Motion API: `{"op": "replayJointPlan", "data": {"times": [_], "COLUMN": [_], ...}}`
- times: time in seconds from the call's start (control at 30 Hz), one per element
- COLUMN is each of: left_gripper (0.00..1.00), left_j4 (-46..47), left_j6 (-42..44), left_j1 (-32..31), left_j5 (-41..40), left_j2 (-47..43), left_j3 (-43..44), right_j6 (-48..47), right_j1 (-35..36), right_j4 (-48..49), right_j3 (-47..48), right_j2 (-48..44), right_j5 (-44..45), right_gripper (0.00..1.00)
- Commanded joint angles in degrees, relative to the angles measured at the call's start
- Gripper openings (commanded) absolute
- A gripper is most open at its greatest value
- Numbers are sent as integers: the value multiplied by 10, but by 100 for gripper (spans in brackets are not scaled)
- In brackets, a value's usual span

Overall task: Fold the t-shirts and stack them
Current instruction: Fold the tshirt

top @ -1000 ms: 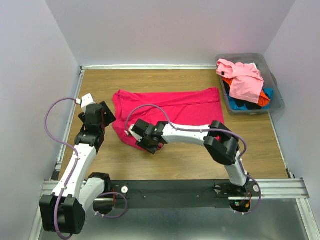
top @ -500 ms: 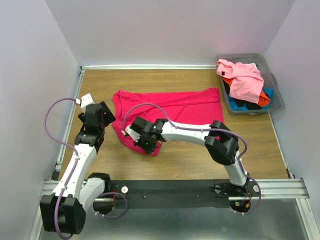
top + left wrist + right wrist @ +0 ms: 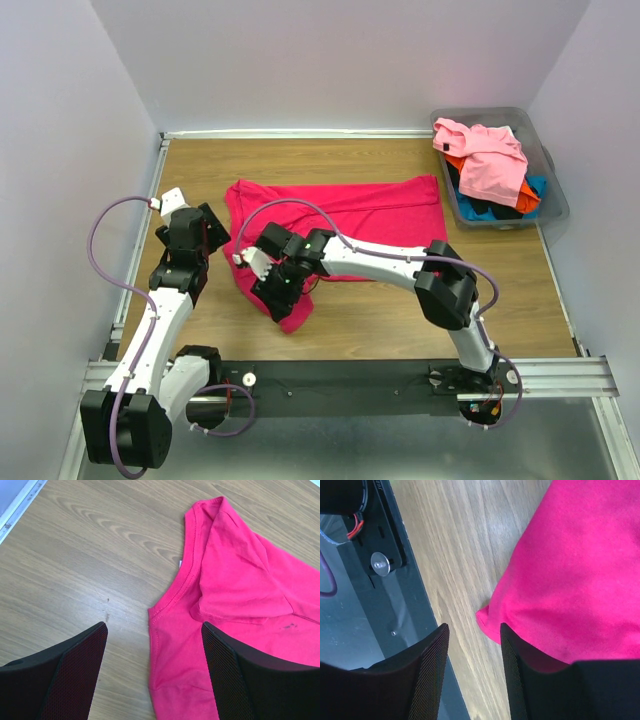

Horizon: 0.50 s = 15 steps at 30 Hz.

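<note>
The crimson-magenta t-shirt [image 3: 350, 215] lies spread on the wooden table, with a flap pulled out toward the front edge. My right gripper [image 3: 268, 295] hovers over that flap. In the right wrist view its jaws [image 3: 472, 670] stand apart with bare wood between them, and the shirt's corner [image 3: 580, 570] lies against the right finger. My left gripper [image 3: 208, 228] is open beside the shirt's left edge. The left wrist view [image 3: 152, 675] shows the collar and a folded sleeve [image 3: 240, 580] between and beyond the fingers. More t-shirts, light pink [image 3: 490, 155], orange [image 3: 455, 165], blue [image 3: 535, 185] and black [image 3: 480, 208], are piled at the back right.
The grey plastic bin [image 3: 555, 195] holding the pile stands at the back right corner. The black mounting rail [image 3: 350, 380] runs along the table's front edge, close to the right gripper, and shows in the right wrist view [image 3: 365, 580]. Walls close in the left, back and right sides.
My right gripper moved left and toward the front edge, and the shirt's lower-left flap came with it, now reaching further forward. The left arm has not moved.
</note>
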Motion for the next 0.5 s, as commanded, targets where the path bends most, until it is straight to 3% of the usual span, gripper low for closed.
{"op": "replayJointPlan", "data": {"times": [0.0,0.17,0.47], "left_gripper": [84,84,84], "left_j4": [14,15,31], "left_j6": [-2,-1,9], "left_j1": [3,3,1], "left_j5": [4,7,71], "left_j2": [-1,2,17], "left_j3": [-9,-8,-16], "right_j6": [26,36,85], "right_j1": [-15,-25,-107], "right_j4": [-14,-6,82], "right_j3": [-11,-61,-163], "right_j2": [-19,-44,-106], "right_j5": [36,154,100], "right_gripper": [54,45,45]}}
